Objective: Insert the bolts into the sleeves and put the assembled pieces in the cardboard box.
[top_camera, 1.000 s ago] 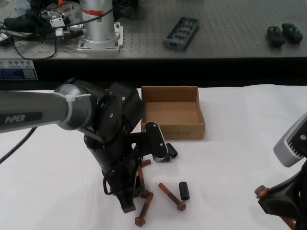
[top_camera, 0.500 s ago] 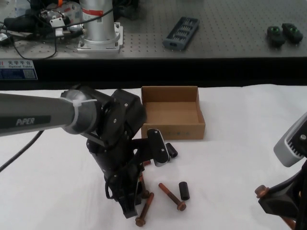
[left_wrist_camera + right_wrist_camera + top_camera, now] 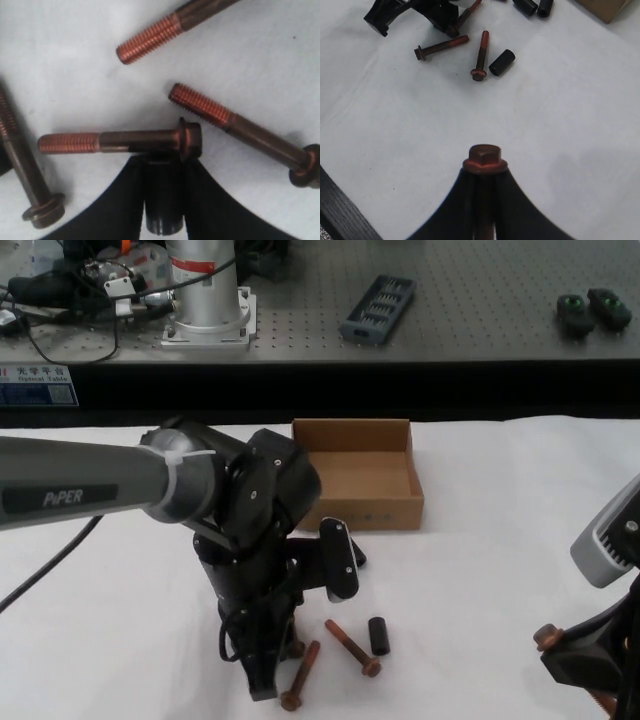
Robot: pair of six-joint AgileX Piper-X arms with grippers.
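My left gripper (image 3: 164, 162) points down at the white cloth, shut on a black sleeve (image 3: 163, 210). A copper bolt (image 3: 125, 141) lies crosswise just in front of the sleeve's end, with other bolts (image 3: 235, 122) around it. From behind, that arm's gripper (image 3: 262, 685) stands among loose bolts (image 3: 352, 647) beside a black sleeve (image 3: 378, 635). At the near right, my right gripper (image 3: 484, 175) is shut on a bolt (image 3: 485, 159) with its hex head sticking out. The cardboard box (image 3: 365, 508) sits behind the left arm.
Two bolts (image 3: 441, 47) and one sleeve (image 3: 502, 62) lie on the cloth between the arms. Two more sleeves (image 3: 526, 6) rest near the box. A metal post (image 3: 205, 290) and a dark tray (image 3: 378, 305) stand on the far bench.
The left arm has shifted a little to the right, its gripper still down among the bolts. The right arm has kept still with its bolt.
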